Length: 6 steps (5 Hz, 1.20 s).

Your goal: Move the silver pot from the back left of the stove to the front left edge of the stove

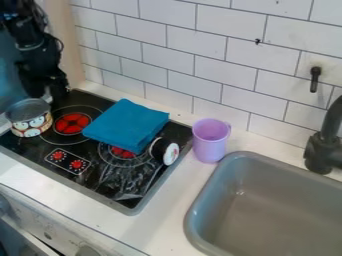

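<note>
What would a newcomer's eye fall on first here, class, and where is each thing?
Probably the bright blue folded cloth, lying across the black stovetop. Next, the lilac cup, upright on the counter between stovetop and grey sink. Then the black gripper at the upper left, near a patterned tin.

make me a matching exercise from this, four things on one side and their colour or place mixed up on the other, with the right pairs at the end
Things:
1. pot
2. cloth
3. cup
4. sink

Colour and place:
A. grey, set into the counter
B. blue, folded, lying across part of the stove
C. patterned side, at the left end of the stove
D. light purple, standing between the stove and the sink

Right pairs: 1-C, 2-B, 3-D, 4-A
</note>
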Each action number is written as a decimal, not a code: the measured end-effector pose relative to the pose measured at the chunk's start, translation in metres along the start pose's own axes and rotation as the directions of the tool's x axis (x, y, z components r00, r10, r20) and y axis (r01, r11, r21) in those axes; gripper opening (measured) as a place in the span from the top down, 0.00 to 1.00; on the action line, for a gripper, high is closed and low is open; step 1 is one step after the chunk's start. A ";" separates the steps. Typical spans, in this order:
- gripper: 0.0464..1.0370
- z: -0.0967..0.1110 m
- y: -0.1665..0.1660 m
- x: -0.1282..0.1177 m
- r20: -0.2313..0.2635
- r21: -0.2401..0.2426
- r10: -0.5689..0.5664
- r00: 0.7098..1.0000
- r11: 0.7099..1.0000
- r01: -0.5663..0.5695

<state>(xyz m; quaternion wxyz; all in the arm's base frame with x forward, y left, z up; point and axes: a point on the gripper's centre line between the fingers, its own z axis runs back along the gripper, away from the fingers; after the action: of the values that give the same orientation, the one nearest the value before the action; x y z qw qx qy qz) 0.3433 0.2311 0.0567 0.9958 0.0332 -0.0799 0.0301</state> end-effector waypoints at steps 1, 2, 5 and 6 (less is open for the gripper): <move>0.03 -0.002 0.004 -0.001 0.003 0.028 0.007 1.000 1.000 -0.007; 0.03 -0.009 -0.001 -0.010 -0.026 0.011 0.019 0.999 1.000 -0.018; 0.03 -0.002 -0.026 -0.063 -0.106 -0.020 0.087 0.991 0.996 -0.090; 0.03 0.000 -0.021 -0.070 -0.115 -0.021 0.113 0.987 0.993 -0.117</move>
<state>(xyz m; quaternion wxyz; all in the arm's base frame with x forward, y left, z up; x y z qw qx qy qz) 0.2755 0.2060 0.0440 0.9957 0.0128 -0.0254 0.0882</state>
